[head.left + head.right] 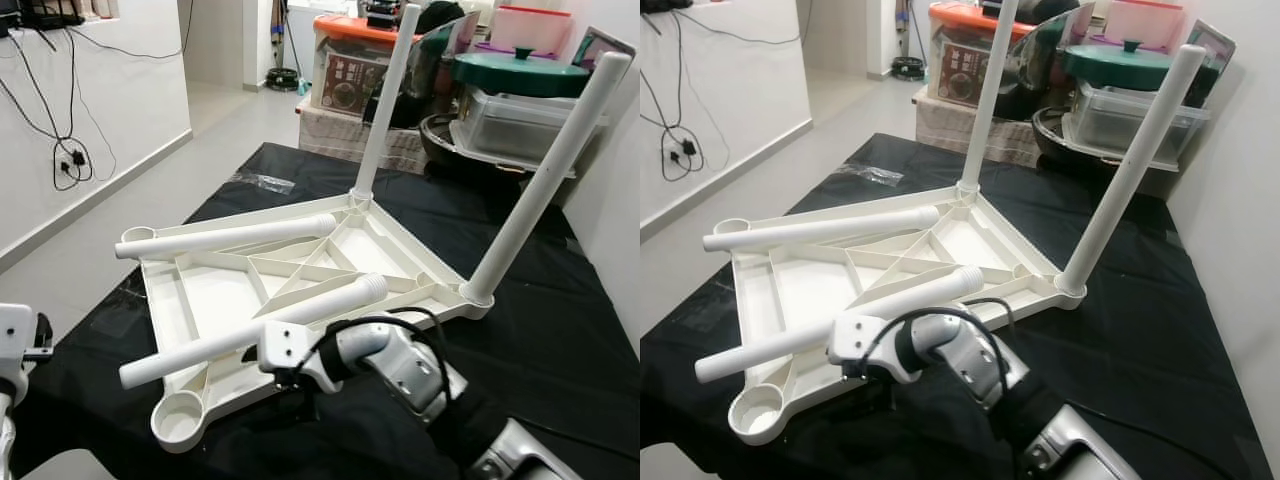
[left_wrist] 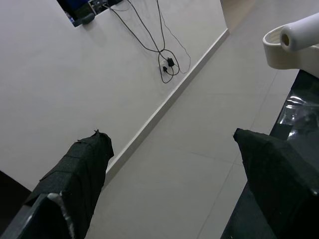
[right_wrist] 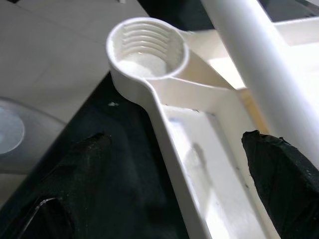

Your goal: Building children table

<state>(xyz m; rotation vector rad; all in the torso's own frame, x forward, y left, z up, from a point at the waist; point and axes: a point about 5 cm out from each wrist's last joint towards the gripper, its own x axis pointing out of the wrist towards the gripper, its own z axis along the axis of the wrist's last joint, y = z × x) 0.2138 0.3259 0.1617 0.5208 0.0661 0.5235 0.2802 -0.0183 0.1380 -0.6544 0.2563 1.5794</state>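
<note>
upside-down white table top with two legs fitted, two lying loose

here the white plastic children's table top (image 1: 300, 290) lies upside down on the black-covered counter (image 1: 560, 340), filling the middle of the left eye frame. two white round plastic legs stand screwed into its far corners: one (image 1: 385, 105) rises toward the top centre of the frame, the other (image 1: 545, 180) leans toward the upper right. a third loose white leg (image 1: 225, 238) lies across the top's left part, its end over the left corner socket. a fourth white leg with a threaded end (image 1: 250, 335) lies diagonally across the near ribs, threads pointing to the centre, its plain end sticking out past the edge at lower left.

the empty round threaded corner socket (image 3: 147, 47) sits at the near corner, in the lower left of the eye view. the right gripper (image 3: 169, 179) hovers over the top's near edge just beside that socket, its black fingers (image 3: 284, 169) spread wide, one on each side of the rim and holding nothing. the right silver arm (image 1: 400, 365) reaches in from the lower right.

the left gripper (image 2: 174, 174) hangs at the lower left edge, off the counter over the pale tiled floor (image 2: 209, 99), fingers wide apart and empty.

stacked plastic storage boxes (image 1: 510, 105) stand behind the counter at upper right.
</note>
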